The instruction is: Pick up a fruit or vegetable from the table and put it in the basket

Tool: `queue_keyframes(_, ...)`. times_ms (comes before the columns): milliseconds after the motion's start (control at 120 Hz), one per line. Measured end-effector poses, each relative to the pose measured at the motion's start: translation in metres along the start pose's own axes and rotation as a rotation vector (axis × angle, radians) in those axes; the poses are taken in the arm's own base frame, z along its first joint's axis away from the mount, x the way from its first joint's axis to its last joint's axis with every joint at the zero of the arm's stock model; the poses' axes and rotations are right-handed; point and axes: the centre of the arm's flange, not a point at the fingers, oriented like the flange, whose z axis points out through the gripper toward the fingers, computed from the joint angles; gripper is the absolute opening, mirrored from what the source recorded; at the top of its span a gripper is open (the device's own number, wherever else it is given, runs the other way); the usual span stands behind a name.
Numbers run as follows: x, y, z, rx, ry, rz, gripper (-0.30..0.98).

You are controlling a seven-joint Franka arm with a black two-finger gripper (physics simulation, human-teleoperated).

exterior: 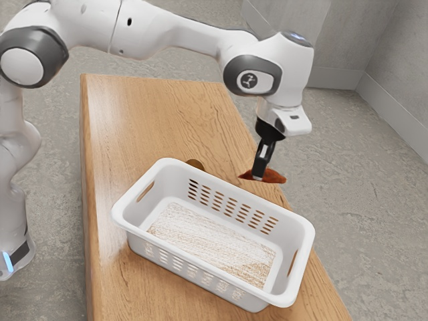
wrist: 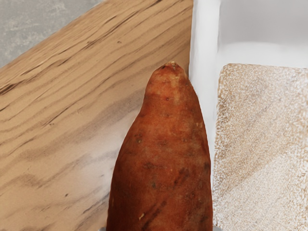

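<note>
Sweet potato (wrist: 163,154) is what the gripper (exterior: 260,171) is pinching, a black finger against each side of its reddish-brown, spotted skin. The gripper points downward, and the held piece lies roughly level across it, its narrow end reaching out ahead of the fingers in the wrist view. It is outside the basket (exterior: 304,231), just beyond the long wall that lies farther away in the exterior view. That white basket stands upright on the table, with rows of slots in its long walls, a handle opening in each end and a speckled pale floor inside. Behind its far rim sits a brown, rounded thing (exterior: 194,163), partly hidden. Under everything is the wood-grained table (exterior: 154,114), with grey flooring (exterior: 374,187) around it.
</note>
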Motion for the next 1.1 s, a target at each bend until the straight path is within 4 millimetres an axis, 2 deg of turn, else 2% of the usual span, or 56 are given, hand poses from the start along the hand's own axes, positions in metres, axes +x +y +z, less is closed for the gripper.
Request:
queue_keyframes(83,0.020,0.038,0.010,-0.006,-0.011,0.066,0.16)
queue_keyframes(142,0.029,0.052,0.015,-0.007,-0.015,0.090,0.16)
queue_keyframes(300,0.044,0.055,0.030,-0.002,-0.031,0.092,0.16)
queue_keyframes(408,0.066,0.075,0.044,0.004,-0.039,0.127,0.16)
queue_keyframes(483,0.073,0.087,0.049,0.005,-0.043,0.145,0.16)
queue_keyframes(633,0.078,0.108,0.050,0.003,-0.043,0.172,0.16)
queue_keyframes(817,0.070,0.110,0.043,-0.003,-0.044,0.158,0.16)
queue_keyframes(883,0.069,0.112,0.041,-0.007,-0.042,0.155,0.35)
queue_keyframes(942,0.069,0.112,0.040,-0.009,-0.041,0.151,0.47)
queue_keyframes(1100,0.070,0.112,0.036,-0.008,-0.032,0.142,0.61)
